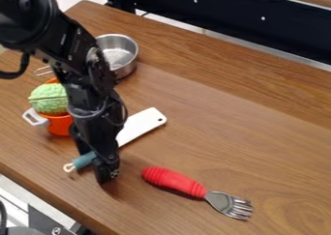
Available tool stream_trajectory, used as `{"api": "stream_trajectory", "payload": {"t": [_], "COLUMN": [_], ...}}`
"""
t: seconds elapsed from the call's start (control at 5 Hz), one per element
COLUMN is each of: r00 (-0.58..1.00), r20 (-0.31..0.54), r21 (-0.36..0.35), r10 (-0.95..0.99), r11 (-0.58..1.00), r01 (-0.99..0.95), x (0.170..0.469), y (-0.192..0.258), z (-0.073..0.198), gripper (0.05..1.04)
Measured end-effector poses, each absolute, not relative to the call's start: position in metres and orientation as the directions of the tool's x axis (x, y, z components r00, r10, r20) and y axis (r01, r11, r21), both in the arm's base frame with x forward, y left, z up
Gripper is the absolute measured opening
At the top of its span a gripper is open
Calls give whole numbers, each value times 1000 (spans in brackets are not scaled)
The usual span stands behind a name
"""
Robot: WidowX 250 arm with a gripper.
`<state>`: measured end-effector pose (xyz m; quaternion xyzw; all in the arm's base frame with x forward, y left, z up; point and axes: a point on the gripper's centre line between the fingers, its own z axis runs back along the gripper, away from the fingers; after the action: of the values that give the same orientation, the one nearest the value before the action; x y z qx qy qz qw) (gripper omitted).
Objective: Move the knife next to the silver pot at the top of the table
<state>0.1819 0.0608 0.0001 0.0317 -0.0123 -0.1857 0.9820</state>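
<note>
Knife (140,125) at the end effector (97,165)

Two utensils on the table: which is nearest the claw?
The knife, white blade and teal handle: the claw is right at its handle. The fork, red-handled with metal tines, lies clear of the claw.

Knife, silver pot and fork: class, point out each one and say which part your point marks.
Knife (141,125): camera view, on the white blade.
Silver pot (128,69): camera view, on the outer wall.
Fork (173,181): camera view, on the red handle.
</note>
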Motion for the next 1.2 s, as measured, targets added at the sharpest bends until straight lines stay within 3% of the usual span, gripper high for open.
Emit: {"api": "stream_trajectory", "payload": {"t": [0.2, 0.4, 0.8, 1.2], "r00": [928, 928, 944, 987], "r20": [21, 21, 1, 85], "r21": [90, 105, 108, 91], "r10": [-371, -372, -329, -138], "r11": [926, 924, 939, 987], "r01": [368, 368, 327, 130], "x": [184, 188, 179, 192], "y": [63, 64, 65, 56], "z": [-1, -2, 3, 39], "gripper": [433, 242, 223, 223]}}
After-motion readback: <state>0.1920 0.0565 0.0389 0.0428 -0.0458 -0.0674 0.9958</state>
